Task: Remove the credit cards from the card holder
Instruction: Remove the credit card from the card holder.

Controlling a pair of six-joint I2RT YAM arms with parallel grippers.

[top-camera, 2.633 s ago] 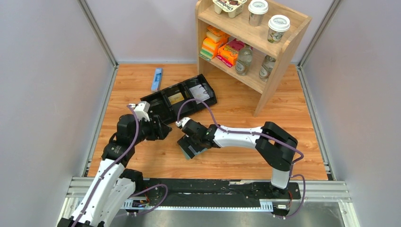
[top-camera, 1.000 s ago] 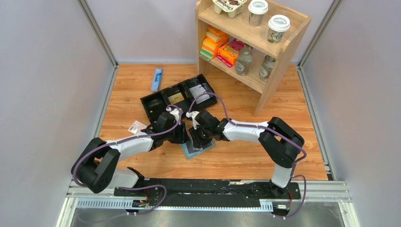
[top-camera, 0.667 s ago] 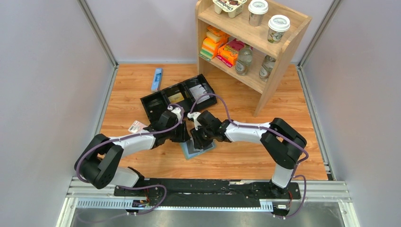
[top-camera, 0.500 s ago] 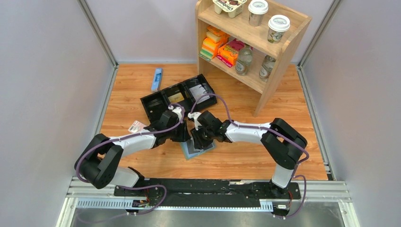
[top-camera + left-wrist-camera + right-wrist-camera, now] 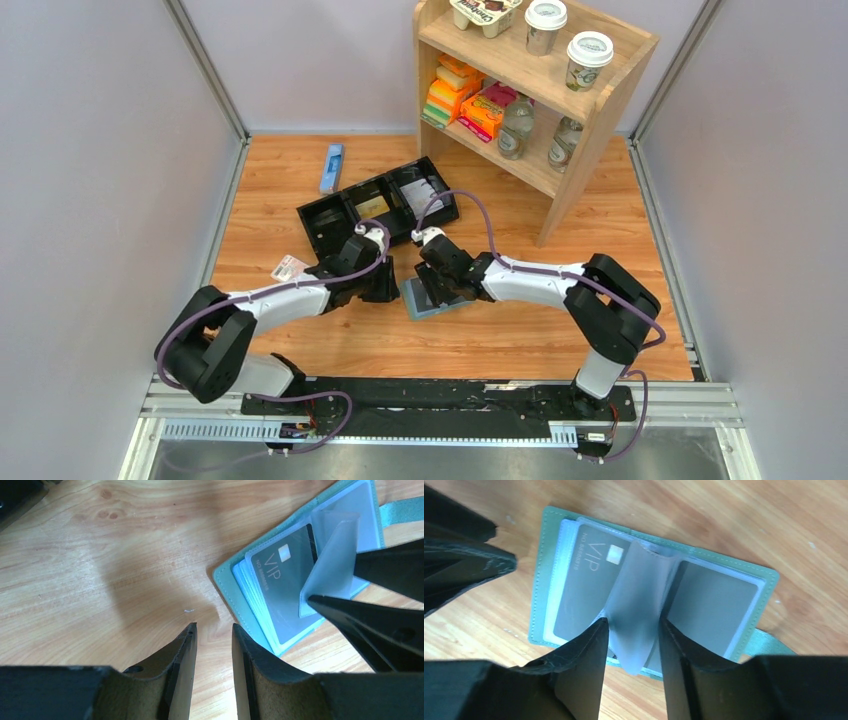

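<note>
The card holder [image 5: 436,303] lies open on the wooden table, grey-green with pale blue pockets. In the right wrist view a grey VIP card [image 5: 586,587] sits in the card holder's [image 5: 540,605] left pocket and another grey card [image 5: 711,605] in the right one. A clear plastic leaf [image 5: 634,610] stands up between the fingers of my right gripper [image 5: 634,630], which is open around it. My right gripper [image 5: 432,285] hovers over the holder. My left gripper [image 5: 214,632] is slightly open and empty, just left of the holder [image 5: 225,580]; it also shows in the top view [image 5: 388,288].
A black three-compartment tray [image 5: 330,225] lies just behind the grippers. A pink-and-white packet [image 5: 290,267] lies to the left, and a blue object [image 5: 332,167] at the back left. A wooden shelf [image 5: 585,110] with bottles, cups and boxes stands at the back right.
My left arm swung in from the left to the holder. In the last half second my right gripper and the holder shifted a little right and back.
</note>
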